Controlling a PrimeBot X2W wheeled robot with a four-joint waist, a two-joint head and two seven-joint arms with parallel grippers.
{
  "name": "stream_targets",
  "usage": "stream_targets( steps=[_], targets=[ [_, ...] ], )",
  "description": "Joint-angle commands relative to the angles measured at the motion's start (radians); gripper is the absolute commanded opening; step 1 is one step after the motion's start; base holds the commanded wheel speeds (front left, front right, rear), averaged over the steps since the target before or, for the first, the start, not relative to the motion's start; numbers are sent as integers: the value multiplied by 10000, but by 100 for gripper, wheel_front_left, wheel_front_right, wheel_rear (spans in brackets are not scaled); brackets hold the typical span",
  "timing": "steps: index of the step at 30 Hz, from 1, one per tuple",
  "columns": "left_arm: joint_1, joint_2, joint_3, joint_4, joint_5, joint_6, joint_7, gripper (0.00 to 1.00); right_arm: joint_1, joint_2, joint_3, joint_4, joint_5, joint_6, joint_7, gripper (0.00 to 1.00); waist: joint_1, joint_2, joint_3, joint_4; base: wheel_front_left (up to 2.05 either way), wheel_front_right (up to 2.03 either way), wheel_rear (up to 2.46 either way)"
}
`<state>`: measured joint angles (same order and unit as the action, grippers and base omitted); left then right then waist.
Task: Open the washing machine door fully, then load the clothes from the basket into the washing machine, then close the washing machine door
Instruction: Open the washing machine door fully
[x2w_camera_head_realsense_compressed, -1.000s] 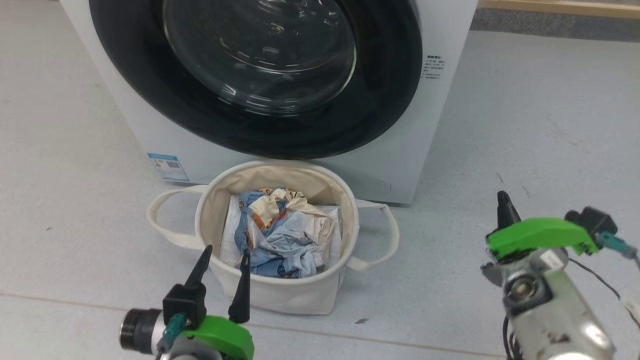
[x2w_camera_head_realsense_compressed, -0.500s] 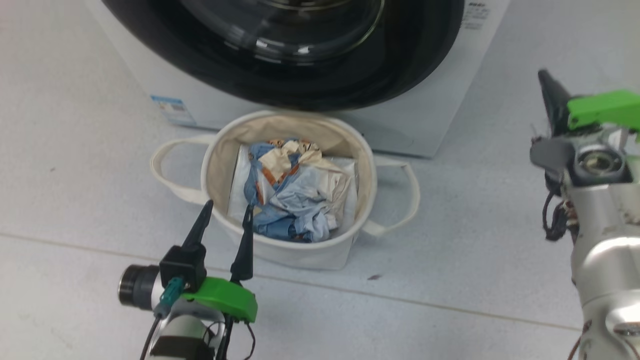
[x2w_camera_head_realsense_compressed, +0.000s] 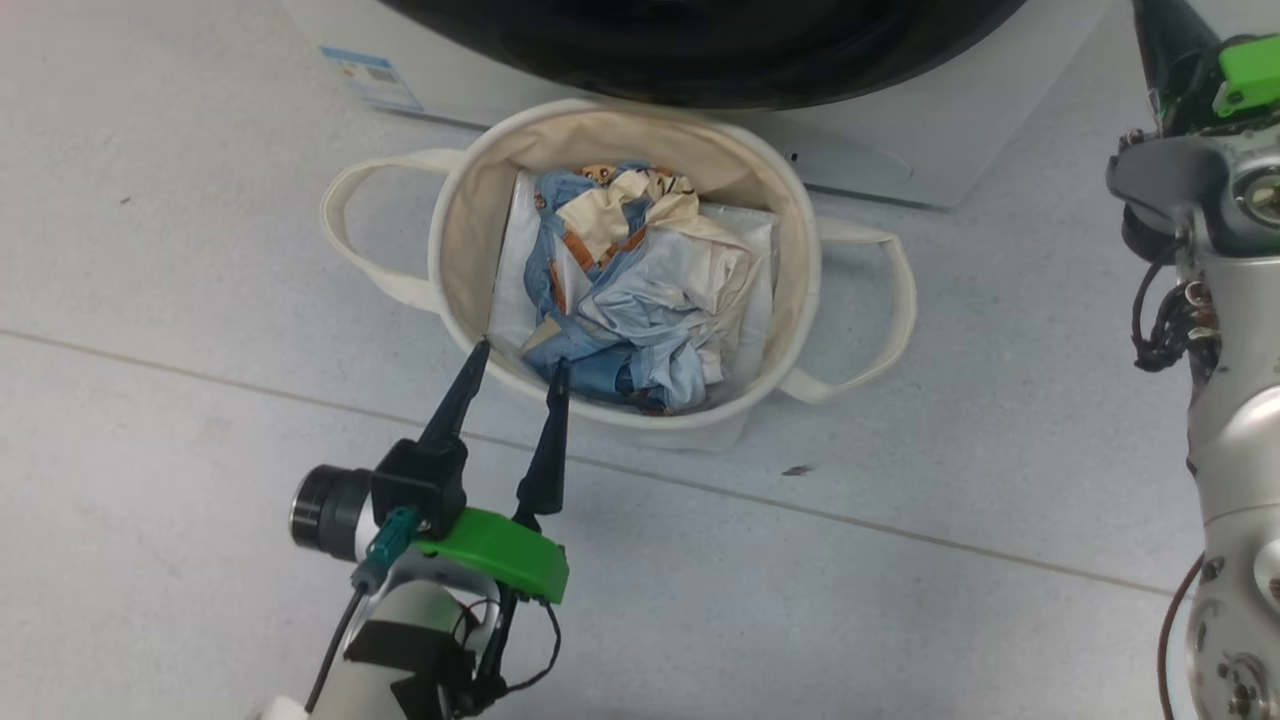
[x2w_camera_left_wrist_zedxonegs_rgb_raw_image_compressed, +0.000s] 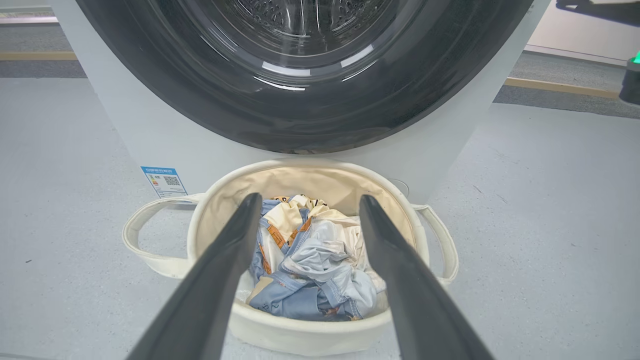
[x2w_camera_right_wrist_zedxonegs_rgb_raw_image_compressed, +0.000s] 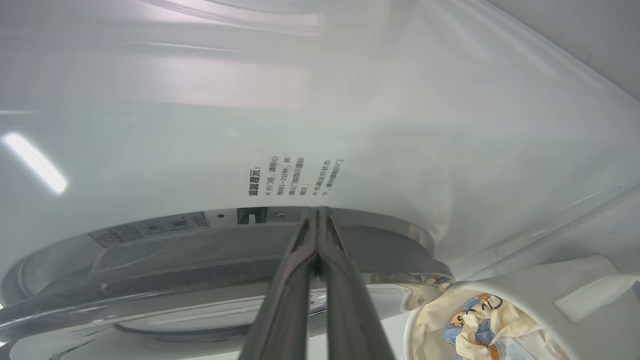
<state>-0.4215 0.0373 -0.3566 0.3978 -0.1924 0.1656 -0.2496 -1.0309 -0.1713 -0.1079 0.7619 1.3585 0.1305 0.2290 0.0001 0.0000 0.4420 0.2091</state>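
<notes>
Our left gripper hangs released over the near rim of the basket, the clothes inside; our right gripper, clenched, points at the washing machine door edge.

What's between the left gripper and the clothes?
Just the near rim of the basket. In the head view the open left gripper has its tips at that rim, the clothes right beyond it; the left wrist view agrees.

Pale grey floor; thin seam crossing it; wooden strip behind
</notes>
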Motion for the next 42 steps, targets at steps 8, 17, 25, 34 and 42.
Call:
stream_targets(
  steps=[8, 17, 25, 34, 42],
  targets=[
    [-444, 131, -196, -339, -339, 288, -122, 100, -853, -380, 257, -482, 424, 2, 525, 0, -1, 0, 630, 371, 0, 0, 0],
    [-624, 130, -396, -545, -521, 473, -122, 100, -1530, -553, 293, -238, 969, 2, 1393, 0, -1, 0, 1108, 589, 0, 0, 0],
    [-678, 130, -508, -627, -662, 573, -122, 100, -1849, -490, 156, -191, 1668, 2, 2354, 0, -1, 0, 1218, 720, 0, 0, 0],
    [-624, 130, -491, -641, -707, 631, -122, 100, -1683, -512, 90, 331, 2334, 2, 3723, 0, -1, 0, 1091, 734, 0, 0, 0],
    [-544, 130, -409, -557, -659, 580, -122, 100, -1072, -220, 352, 439, 2472, 2, 4503, 0, -1, 0, 735, 651, 0, 0, 0]
  ],
)
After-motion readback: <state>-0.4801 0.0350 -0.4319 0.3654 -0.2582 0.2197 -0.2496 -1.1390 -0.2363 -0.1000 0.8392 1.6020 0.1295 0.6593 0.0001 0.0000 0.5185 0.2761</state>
